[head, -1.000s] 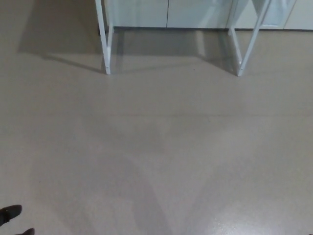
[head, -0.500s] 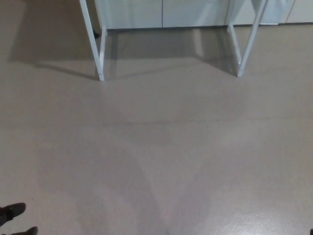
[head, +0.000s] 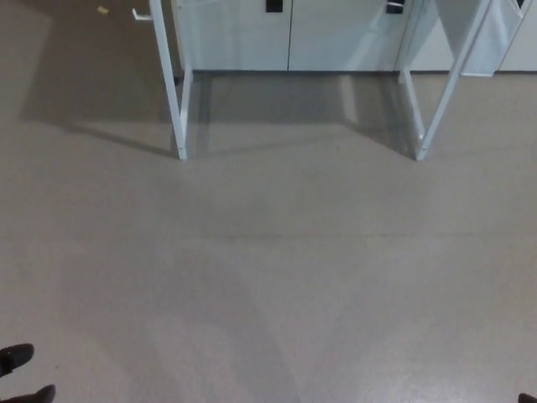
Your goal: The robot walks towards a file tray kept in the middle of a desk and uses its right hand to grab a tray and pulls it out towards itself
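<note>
Left hand (head: 18, 359) barely shows at 8 o'clock, fingers unreadable; right hand barely shows at 4 o'clock; file tray out of view. White desk legs (head: 178, 101) at 12: collision risk if approach drifts.

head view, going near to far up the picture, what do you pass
dark left-hand fingertips at the bottom left corner → bare grey floor → feet of the white desk legs, left and right → white cabinet doors along the top edge. Only fingertips of the robot hands show.
</note>
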